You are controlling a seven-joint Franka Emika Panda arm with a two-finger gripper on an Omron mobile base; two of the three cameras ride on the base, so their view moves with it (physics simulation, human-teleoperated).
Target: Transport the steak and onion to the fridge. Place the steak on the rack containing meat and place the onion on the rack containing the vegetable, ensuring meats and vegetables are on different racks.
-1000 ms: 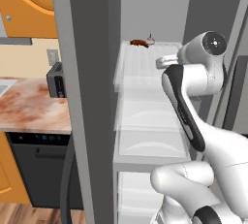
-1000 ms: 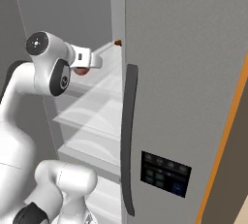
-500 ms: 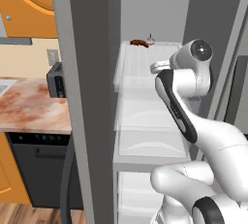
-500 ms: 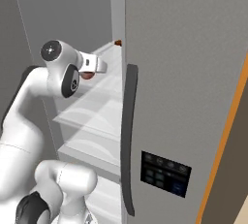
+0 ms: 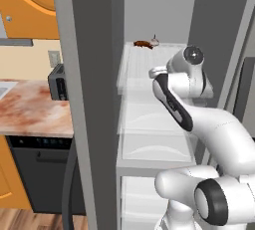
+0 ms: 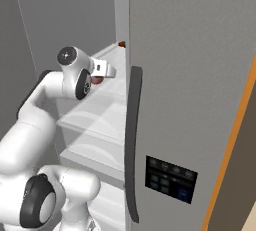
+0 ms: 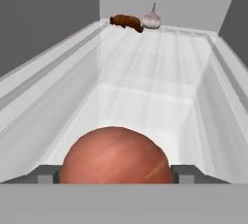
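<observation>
The onion (image 7: 115,157), a smooth reddish-brown ball, sits between my fingertips (image 7: 48,173) with my gripper (image 7: 115,173) shut on it. I hold it just above the front of a white upper shelf (image 7: 155,72) inside the open fridge (image 5: 84,99). In the right base view the gripper (image 6: 102,72) reaches into the fridge with the onion (image 6: 97,80) showing under the hand. At the shelf's far back lie a brown piece of meat (image 7: 126,22) and a whitish pointed bulb (image 7: 151,19). The steak is out of view.
The fridge's right door (image 6: 190,75) with its long dark handle (image 6: 132,140) stands close to my right. Left of the fridge, a toaster (image 5: 59,82) sits on a mottled counter (image 5: 25,114) above a black dishwasher (image 5: 40,174). More white shelves lie below.
My arm has pushed forward into the fridge, carrying the onion deeper over the upper shelf. The items at the back have not moved.
</observation>
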